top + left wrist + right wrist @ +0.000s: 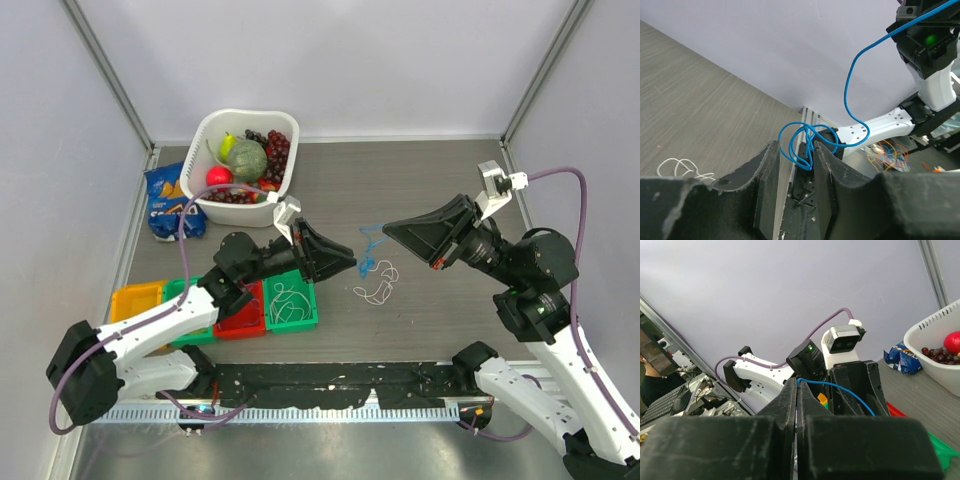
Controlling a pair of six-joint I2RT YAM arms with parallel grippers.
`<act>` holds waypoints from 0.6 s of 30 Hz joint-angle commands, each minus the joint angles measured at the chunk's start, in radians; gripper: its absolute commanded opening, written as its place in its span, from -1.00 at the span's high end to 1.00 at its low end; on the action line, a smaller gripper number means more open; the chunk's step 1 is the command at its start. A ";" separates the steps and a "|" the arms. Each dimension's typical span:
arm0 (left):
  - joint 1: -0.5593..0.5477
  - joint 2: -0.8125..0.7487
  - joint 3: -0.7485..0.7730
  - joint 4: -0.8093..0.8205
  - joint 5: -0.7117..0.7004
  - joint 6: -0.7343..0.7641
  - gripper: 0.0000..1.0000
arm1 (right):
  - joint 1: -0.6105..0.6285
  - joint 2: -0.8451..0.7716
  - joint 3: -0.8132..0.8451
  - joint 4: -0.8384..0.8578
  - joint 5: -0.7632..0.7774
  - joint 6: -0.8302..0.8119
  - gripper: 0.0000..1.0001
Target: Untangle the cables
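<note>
My right tool (pixel 797 382) is pressed together on the blue cable (pixel 832 384). From there the cable runs through the air to my left tool (pixel 796 148), which is just off the right side of the green tray (pixel 302 322). The left tool's fingers stand apart, with the cable's loops bunched just ahead of their tips. Loose white cables (pixel 378 288) lie on the counter (pixel 450 170), also right of the tray. One more white cable (pixel 287 298) lies inside the tray.

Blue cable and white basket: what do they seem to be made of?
Blue cable: likely plastic-sheathed wire, smooth and faintly glossy; it holds springy loops rather than falling limp. Basket: probably moulded white plastic, matte, judging by its slotted walls and rounded rim.
</note>
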State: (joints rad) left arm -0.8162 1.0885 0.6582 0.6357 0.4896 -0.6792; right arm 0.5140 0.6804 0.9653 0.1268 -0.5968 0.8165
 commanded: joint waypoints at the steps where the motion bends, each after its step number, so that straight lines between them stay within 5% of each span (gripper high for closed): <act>1: 0.002 0.042 0.037 0.140 0.090 -0.062 0.28 | -0.002 -0.008 0.018 0.051 -0.003 0.004 0.99; 7: 0.002 0.086 0.040 0.197 0.122 -0.105 0.24 | -0.002 -0.005 0.015 0.057 -0.003 0.007 0.99; 18: 0.002 0.114 0.050 0.228 0.115 -0.111 0.54 | -0.002 -0.001 0.009 0.065 -0.006 0.010 0.99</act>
State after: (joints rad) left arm -0.8162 1.1969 0.6693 0.7830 0.5884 -0.7853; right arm 0.5140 0.6788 0.9653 0.1360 -0.5972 0.8192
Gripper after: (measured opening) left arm 0.260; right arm 0.031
